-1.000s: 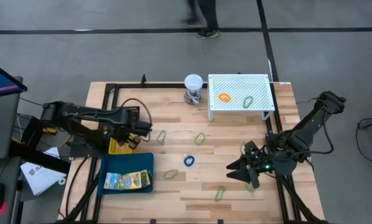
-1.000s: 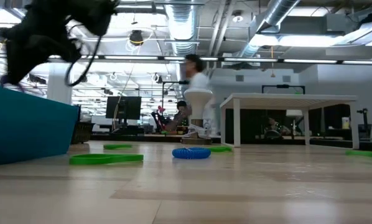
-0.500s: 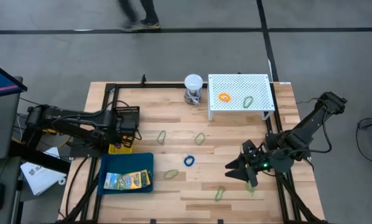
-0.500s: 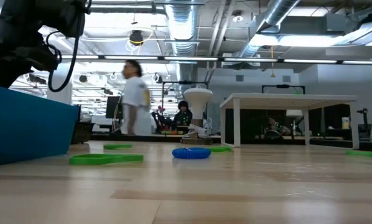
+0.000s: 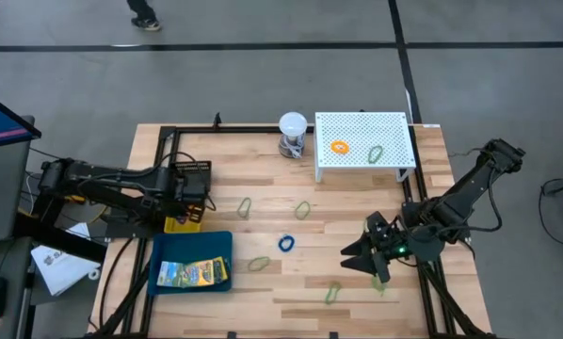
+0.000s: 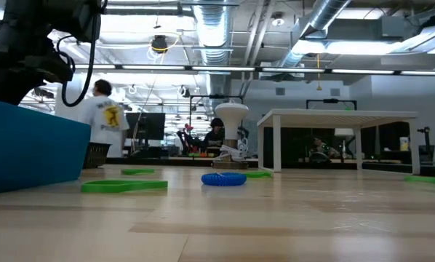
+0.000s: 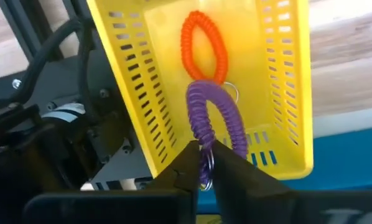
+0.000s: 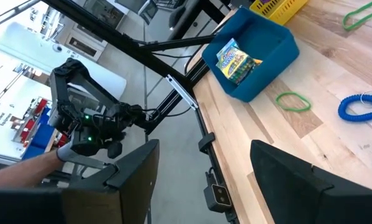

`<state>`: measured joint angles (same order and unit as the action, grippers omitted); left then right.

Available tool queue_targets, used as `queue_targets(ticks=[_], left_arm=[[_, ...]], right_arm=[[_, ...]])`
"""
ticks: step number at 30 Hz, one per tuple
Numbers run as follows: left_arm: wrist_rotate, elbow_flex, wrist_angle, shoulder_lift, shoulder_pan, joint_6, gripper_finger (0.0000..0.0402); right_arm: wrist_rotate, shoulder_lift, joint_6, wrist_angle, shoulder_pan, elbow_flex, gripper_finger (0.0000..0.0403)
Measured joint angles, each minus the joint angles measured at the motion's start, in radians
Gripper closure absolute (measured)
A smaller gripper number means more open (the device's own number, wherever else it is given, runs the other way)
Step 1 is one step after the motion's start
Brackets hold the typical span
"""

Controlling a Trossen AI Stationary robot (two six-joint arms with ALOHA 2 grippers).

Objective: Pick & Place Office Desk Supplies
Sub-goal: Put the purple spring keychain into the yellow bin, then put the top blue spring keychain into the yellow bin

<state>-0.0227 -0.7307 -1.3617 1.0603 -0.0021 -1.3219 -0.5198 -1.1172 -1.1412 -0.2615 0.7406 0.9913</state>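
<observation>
Left wrist view: left gripper (image 7: 201,163), fingers pinching a purple coil loop (image 7: 216,122), is hovering over the yellow bin (image 7: 131,93) at tabletop nine o'clock, needing release; right gripper (image 8: 201,165) is idling wide.

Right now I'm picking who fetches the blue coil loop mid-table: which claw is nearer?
Right. The right claw sits just beyond the blue coil loop; the left claw hovers over the yellow bin, farther off.

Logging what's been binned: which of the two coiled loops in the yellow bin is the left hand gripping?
The purple loop: the left hand pinches its end. The orange loop lies free.
</observation>
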Motion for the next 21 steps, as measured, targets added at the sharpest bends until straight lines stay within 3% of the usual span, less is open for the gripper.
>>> queue_targets(ticks=[10,17,21], left_arm=[[-0.036,0.0,0.015,0.0,0.0,-0.022,0.0245],[-0.061,-0.002,0.037,-0.001,0.0,0.01,0.0223],[-0.038,-0.062,0.209,-0.007,0.0,0.241,0.0228]], right_arm=[[0.0,0.0,-0.002,0.0,0.0,0.0,0.0154],[0.001,0.0,-0.003,0.0,0.0,0.0,0.0154],[0.002,0.0,-0.008,0.0,0.0,0.0,0.0154]])
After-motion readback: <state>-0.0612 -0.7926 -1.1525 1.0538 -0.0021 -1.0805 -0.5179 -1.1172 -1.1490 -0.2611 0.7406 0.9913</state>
